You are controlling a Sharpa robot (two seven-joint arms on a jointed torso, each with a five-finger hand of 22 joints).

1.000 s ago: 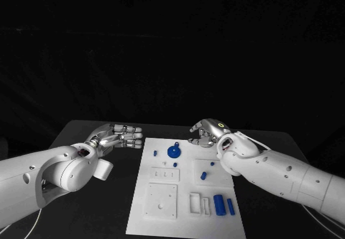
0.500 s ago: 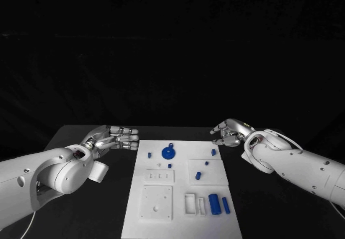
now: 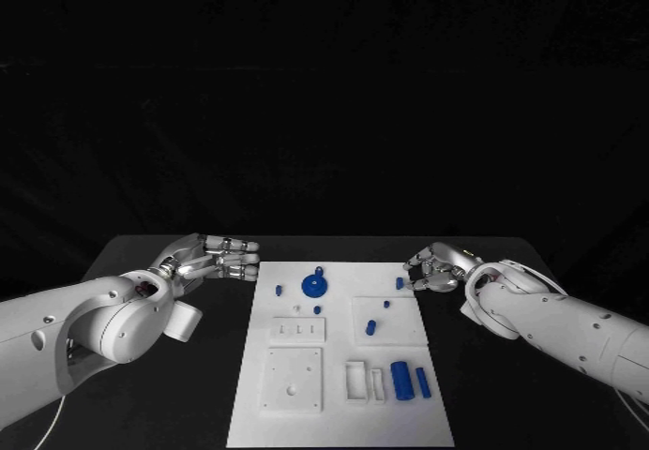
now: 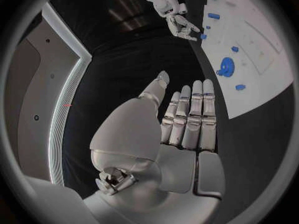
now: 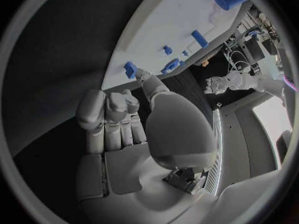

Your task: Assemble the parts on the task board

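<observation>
The white task board (image 3: 339,412) lies in the middle of the table. On it are a round blue disc (image 3: 312,281), several small blue pegs and, near the front right, a large blue cylinder (image 3: 401,378) next to a thinner one (image 3: 422,381). My right hand (image 3: 435,267) hovers just off the board's far right edge, fingers curled in and holding nothing. Its thumb tip is close to a small blue peg (image 5: 130,68), (image 3: 400,282). My left hand (image 3: 217,258) hovers off the far left edge, fingers straight (image 4: 190,114), thumb apart, empty.
The black table (image 3: 162,394) surrounds the board, with bare strips on both sides. The board has moulded recesses: a square plate (image 3: 295,377) at the front left and a slotted block (image 3: 363,382) behind it.
My right hand has moved from above the board's far edge out to the right, off the board. A small blue peg now shows where it was. My left hand has hardly moved.
</observation>
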